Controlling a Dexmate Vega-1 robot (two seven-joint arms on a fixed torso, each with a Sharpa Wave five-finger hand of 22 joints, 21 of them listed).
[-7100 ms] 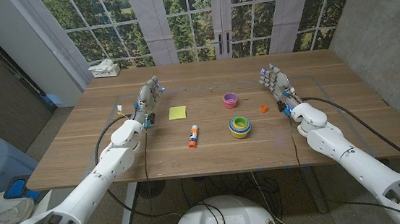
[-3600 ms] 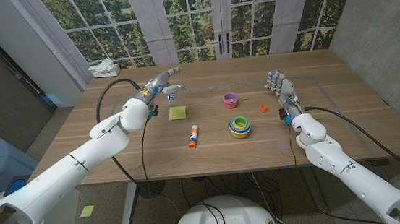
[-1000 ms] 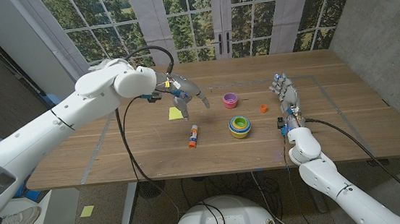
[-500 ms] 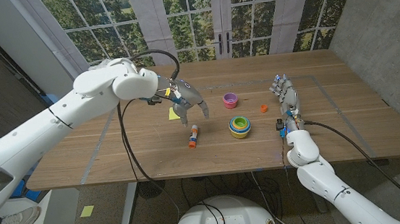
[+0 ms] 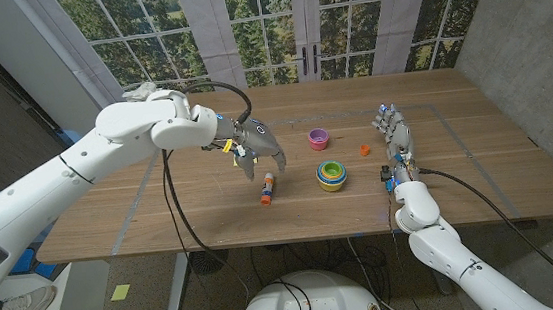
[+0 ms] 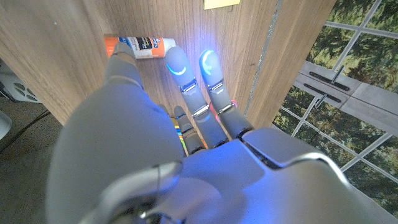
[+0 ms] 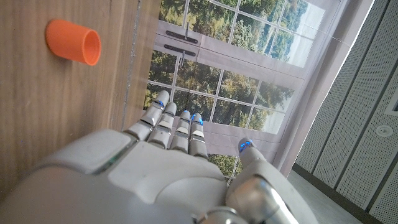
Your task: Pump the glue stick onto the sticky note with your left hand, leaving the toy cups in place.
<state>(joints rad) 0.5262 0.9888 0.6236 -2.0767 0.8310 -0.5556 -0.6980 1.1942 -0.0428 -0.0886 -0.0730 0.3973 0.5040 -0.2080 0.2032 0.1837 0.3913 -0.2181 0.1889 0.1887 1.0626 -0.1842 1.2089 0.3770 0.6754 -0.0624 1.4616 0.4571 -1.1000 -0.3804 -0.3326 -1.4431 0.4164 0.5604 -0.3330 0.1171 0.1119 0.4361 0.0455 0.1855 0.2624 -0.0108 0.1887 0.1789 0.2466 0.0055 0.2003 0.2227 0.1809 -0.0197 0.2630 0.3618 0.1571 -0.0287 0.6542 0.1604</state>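
Note:
The glue stick (image 5: 267, 187), white with an orange cap, lies on the table (image 5: 480, 182) near the middle. My left hand (image 5: 258, 149) hovers just behind and above it, fingers spread and pointing down, holding nothing. In the left wrist view the fingertips (image 6: 177, 62) reach close to the glue stick (image 6: 140, 45), and the yellow sticky note (image 6: 222, 3) lies beyond it. To the right stand the pink cup (image 5: 317, 138), the nested stack of cups (image 5: 331, 174) and a small orange cup (image 5: 364, 149). My right hand (image 5: 396, 140) hovers edge-on above the table beside the orange cup (image 7: 73, 42), fingers extended.
A black cable (image 5: 172, 199) hangs from my left arm over the table's left half. The grey tape outline (image 5: 454, 119) marks the work area. Windows and doors stand behind the far edge.
My left hand has come down and toward the front, from over the sticky note to just above the glue stick. The right hand has shifted a little, and the cups have stayed put.

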